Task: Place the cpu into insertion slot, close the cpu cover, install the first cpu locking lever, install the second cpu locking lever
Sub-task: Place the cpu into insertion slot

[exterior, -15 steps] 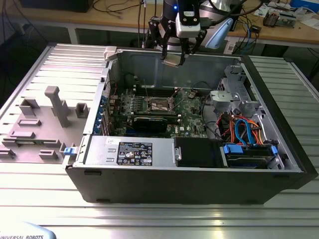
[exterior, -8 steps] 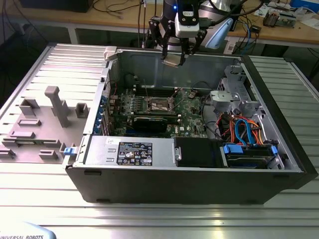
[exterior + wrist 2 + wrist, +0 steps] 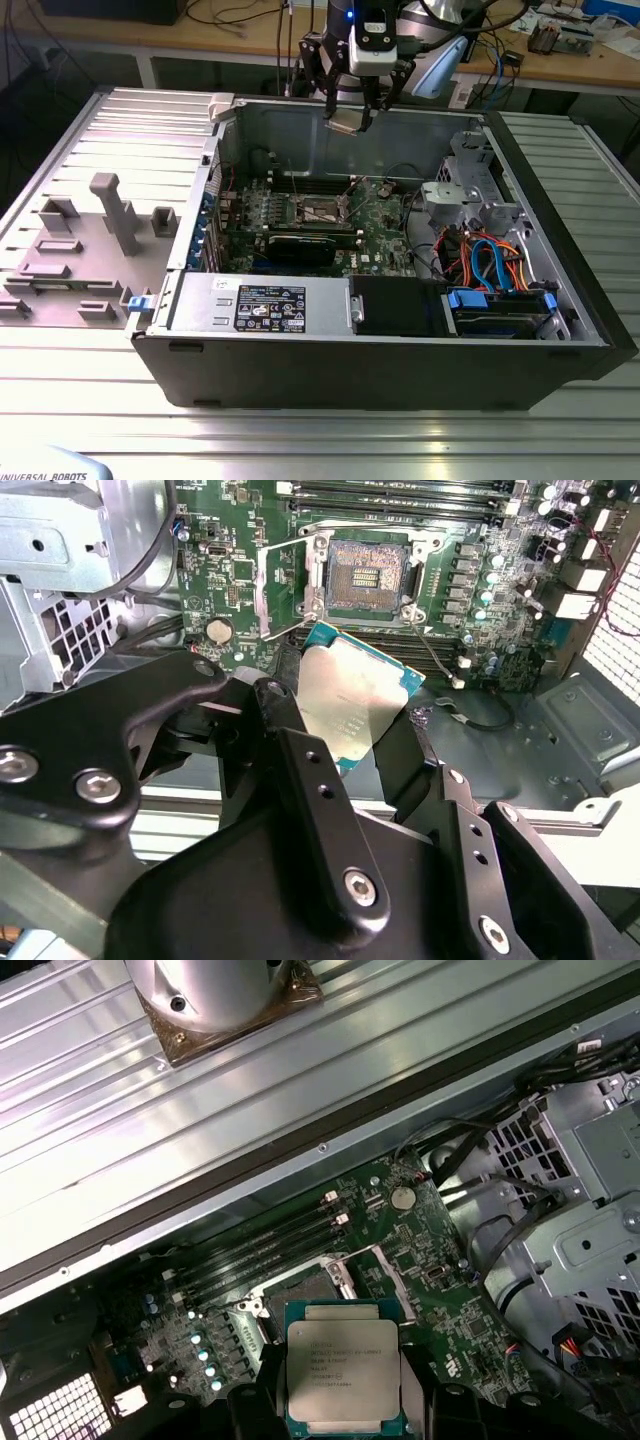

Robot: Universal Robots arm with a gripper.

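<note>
**Black metal gripper (image 3: pixel 352 112) pinching the chip above the case**

It clamps the flat square cpu (image 3: pixel 355 695), dull silver on top with a green edge, by opposite sides. In the exterior view the chip hangs at twelve o'clock over the open grey sheet-metal computer case (image 3: pixel 350 370). Inside lies the green circuit board (image 3: pixel 385 235). A long black graphics card (image 3: pixel 300 248) sits at six o'clock from the small square dark insertion slot (image 3: pixel 365 575), which is uncovered.

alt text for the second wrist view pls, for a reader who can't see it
The tool grips the cpu by two opposite edges, its dull silver top towards the camera. Beyond it, on the green circuit board, the insertion slot sits uncovered with no chip in it.
</note>
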